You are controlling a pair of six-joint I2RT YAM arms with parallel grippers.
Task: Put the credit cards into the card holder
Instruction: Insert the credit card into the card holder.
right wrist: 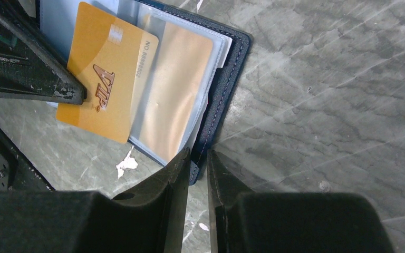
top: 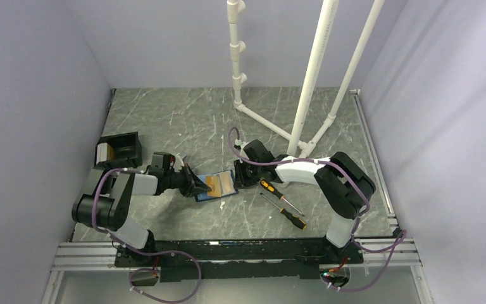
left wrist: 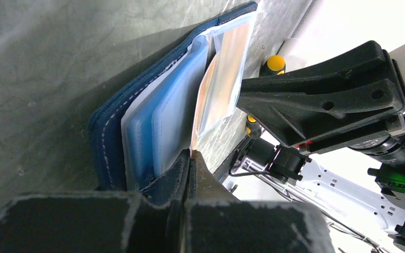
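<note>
While the right gripper [right wrist: 199, 158] pinches the edge of the card holder [right wrist: 232, 58] between its fingertips, the left gripper [left wrist: 191, 157], clenched on the credit card [right wrist: 103, 74], carries it long axis crosswise, with the sleeve [right wrist: 182, 89] straight ahead.

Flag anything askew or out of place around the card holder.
The gold card sits crooked, only partly tucked into the card holder; one corner hangs out over the table. A small white scrap lies on the table just beside the holder's edge. Nothing looks damaged.
</note>
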